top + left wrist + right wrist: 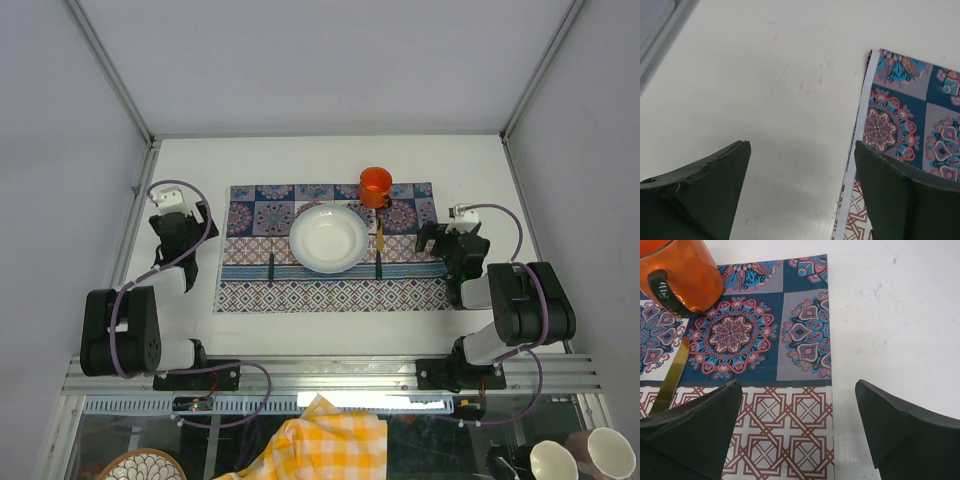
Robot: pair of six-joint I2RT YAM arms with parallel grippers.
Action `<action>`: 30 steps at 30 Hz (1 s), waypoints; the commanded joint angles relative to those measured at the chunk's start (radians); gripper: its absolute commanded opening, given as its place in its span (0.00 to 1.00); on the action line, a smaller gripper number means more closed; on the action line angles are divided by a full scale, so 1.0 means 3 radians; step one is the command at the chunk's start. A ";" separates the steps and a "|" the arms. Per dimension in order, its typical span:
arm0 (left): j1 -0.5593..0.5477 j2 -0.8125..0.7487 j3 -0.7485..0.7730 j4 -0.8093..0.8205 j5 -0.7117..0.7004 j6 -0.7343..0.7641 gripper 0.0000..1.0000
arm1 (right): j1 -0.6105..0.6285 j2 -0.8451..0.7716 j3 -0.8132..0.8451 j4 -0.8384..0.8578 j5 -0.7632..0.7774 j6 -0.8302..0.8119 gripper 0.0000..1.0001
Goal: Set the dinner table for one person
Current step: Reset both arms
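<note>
The dinner table [300, 160] is a white top with a blue-and-purple patterned cloth [330, 250] laid at its middle. On the cloth rest a white plate [328, 238], an orange mug [376, 185] behind it, a gold knife [379, 245] to the plate's right and a dark-handled utensil [271, 267] to its left. My left gripper [198, 226] is open just off the cloth's left edge [860, 125], over bare table [765, 75], with nothing between its fingers. My right gripper [433, 240] is open over the cloth's right edge [830, 405], with the mug [682, 275] and knife blade [672, 377] ahead on its left.
Aluminium rails [330, 375] run along the near edge, and grey walls close the sides and back. Below the near edge lie a yellow checked cloth [325, 440], a patterned bowl [140, 466] and two cups [555, 462].
</note>
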 commanded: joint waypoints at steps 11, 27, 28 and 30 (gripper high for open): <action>-0.0162 0.0645 -0.0841 0.2471 0.0452 0.0250 0.90 | 0.0015 -0.0017 0.0084 0.0210 -0.0012 -0.0058 1.00; -0.0160 0.0621 -0.0763 0.2303 0.0654 0.0329 0.99 | 0.0016 -0.0004 0.0100 0.0194 -0.0006 -0.0063 0.99; -0.0160 0.0619 -0.0764 0.2302 0.0652 0.0329 0.99 | 0.0016 -0.0005 0.0100 0.0190 -0.0006 -0.0063 1.00; -0.0160 0.0621 -0.0763 0.2301 0.0652 0.0328 0.99 | 0.0020 -0.0008 0.0096 0.0189 -0.0006 -0.0063 1.00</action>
